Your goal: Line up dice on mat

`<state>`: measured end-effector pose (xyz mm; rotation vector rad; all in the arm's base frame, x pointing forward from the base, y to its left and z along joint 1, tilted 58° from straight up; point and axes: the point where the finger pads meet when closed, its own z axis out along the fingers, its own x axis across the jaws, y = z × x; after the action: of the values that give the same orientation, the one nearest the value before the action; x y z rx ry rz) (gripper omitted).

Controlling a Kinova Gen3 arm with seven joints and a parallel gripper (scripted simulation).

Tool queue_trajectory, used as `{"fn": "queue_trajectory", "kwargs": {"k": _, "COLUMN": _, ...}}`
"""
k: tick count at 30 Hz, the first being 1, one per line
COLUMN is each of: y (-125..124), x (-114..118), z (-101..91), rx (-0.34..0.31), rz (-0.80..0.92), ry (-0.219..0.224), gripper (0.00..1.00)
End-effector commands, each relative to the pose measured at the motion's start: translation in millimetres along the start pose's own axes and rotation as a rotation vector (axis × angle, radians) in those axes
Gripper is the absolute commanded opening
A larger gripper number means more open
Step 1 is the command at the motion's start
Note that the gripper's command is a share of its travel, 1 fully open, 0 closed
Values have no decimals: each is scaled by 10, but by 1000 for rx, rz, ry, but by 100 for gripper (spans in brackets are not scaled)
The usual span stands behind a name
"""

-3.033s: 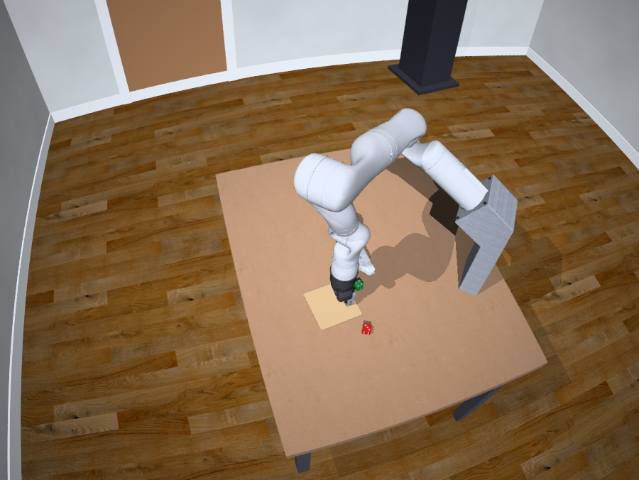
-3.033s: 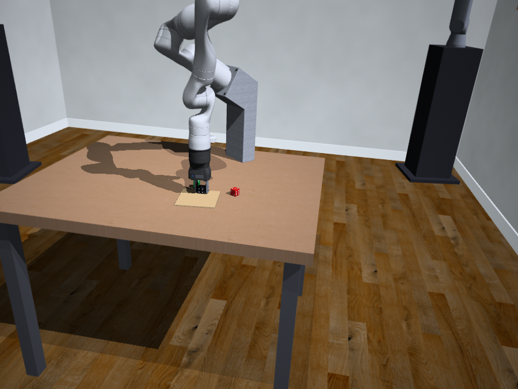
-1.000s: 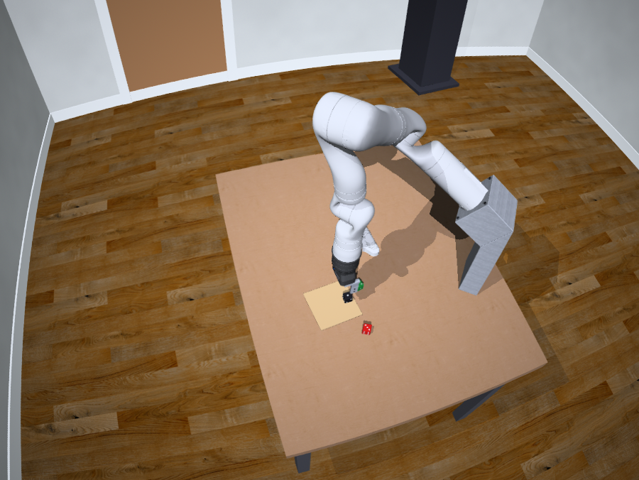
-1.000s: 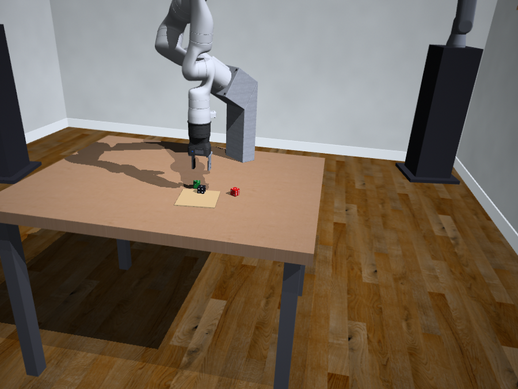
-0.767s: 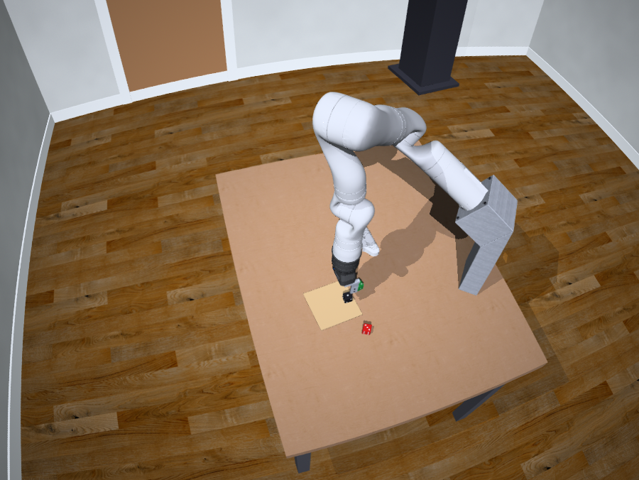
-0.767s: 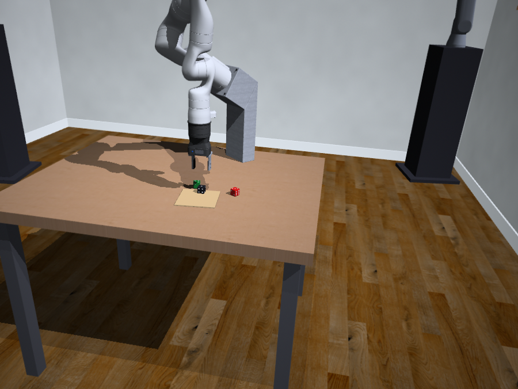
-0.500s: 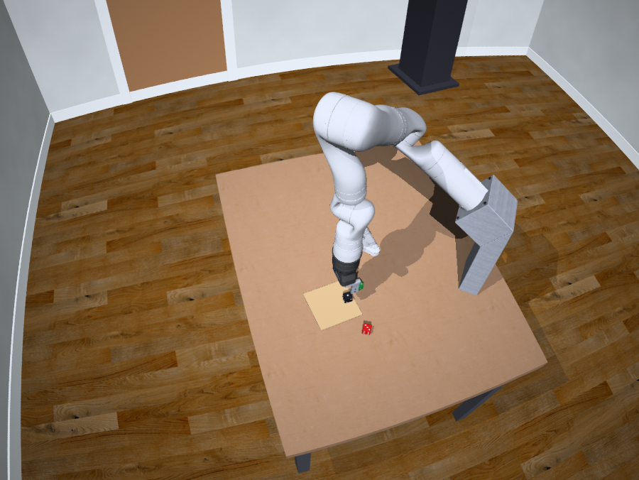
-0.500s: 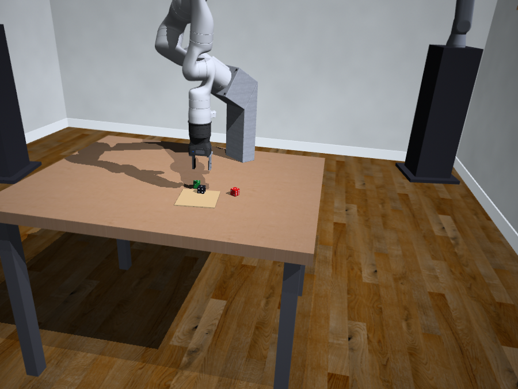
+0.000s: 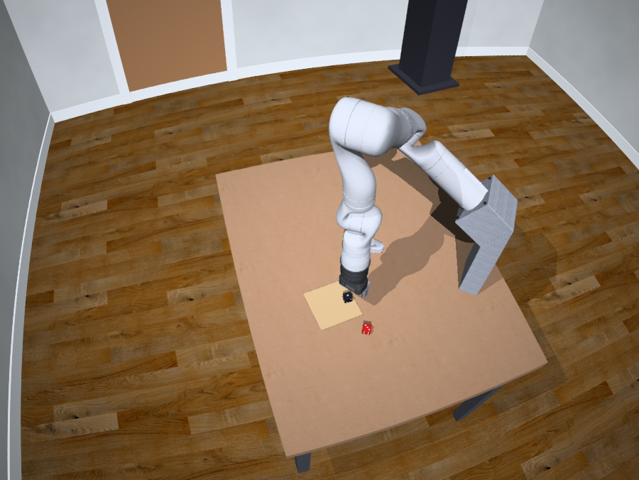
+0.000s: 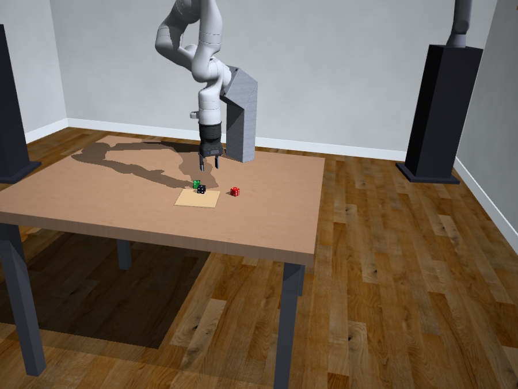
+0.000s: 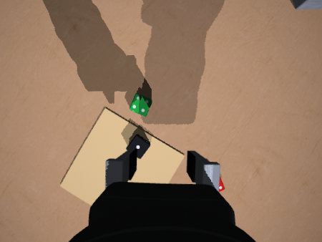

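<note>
A tan mat point(image 9: 331, 305) lies flat on the table; it also shows in the exterior view point(image 10: 197, 198) and the wrist view point(image 11: 119, 157). A black die point(image 9: 347, 296) point(image 10: 201, 189) point(image 11: 138, 146) showing one pip sits on the mat near its corner toward the base. A green die point(image 10: 196, 183) point(image 11: 141, 104) showing four pips sits on the table just off the mat's edge. A red die point(image 9: 367, 328) point(image 10: 235, 191) sits on the table beside the mat, partly hidden behind a finger in the wrist view point(image 11: 221, 185). My gripper point(image 10: 209, 163) is open and empty, well above the table.
The grey pedestal point(image 9: 487, 236) that carries the arm stands at the table's edge behind the dice. The arm's shadow falls across the table top near the green die. A dark pillar point(image 10: 439, 113) stands on the floor to the right.
</note>
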<state>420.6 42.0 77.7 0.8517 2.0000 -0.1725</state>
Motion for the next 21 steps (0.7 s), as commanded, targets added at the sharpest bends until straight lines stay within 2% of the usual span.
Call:
{"fn": "queue_trajectory", "kwargs": {"k": 1, "y": 48, "x": 96, "z": 9, "rx": -5, "rz": -165, "ry": 1, "gripper": 100}}
{"fn": "queue_trajectory", "kwargs": {"k": 3, "y": 69, "x": 160, "z": 18, "rx": -3, "rz": -321, "ry": 5, "gripper": 100}}
{"fn": "queue_trajectory", "kwargs": {"k": 4, "y": 70, "x": 162, "z": 19, "rx": -3, "rz": -327, "ry": 6, "gripper": 100}}
{"fn": "queue_trajectory", "kwargs": {"k": 7, "y": 109, "x": 256, "z": 34, "rx": -1, "rz": -572, "ry": 10, "gripper": 100}}
{"fn": "queue_trajectory", "kwargs": {"k": 8, "y": 111, "x": 261, "z": 35, "rx": 0, "rz": -585, "ry": 10, "gripper": 100}}
{"fn": "queue_trajectory", "kwargs": {"k": 10, "y": 143, "x": 325, "z": 46, "rx": 2, "rz": -759, "ry": 10, "gripper": 100}}
{"fn": "queue_trajectory", "kwargs": {"k": 13, "y": 144, "x": 326, "z": 46, "rx": 2, "rz": -762, "ry": 10, "gripper": 100}}
{"fn": "queue_trajectory", "kwargs": {"k": 16, "y": 198, "x": 418, "z": 64, "rx": 6, "rz": -1018, "ry": 8, "gripper": 100}}
{"fn": "queue_trajectory", "kwargs": {"k": 17, "y": 199, "x": 420, "z": 64, "rx": 6, "rz": -1023, "ry": 8, "gripper": 100}}
{"fn": "queue_trajectory", "kwargs": {"k": 20, "y": 260, "x": 509, "z": 81, "rx": 11, "rz": -1268, "ry": 2, "gripper": 100}}
{"fn": "queue_trajectory", "kwargs": {"k": 21, "y": 260, "x": 510, "z": 81, "rx": 11, "rz": -1270, "ry": 2, "gripper": 100}}
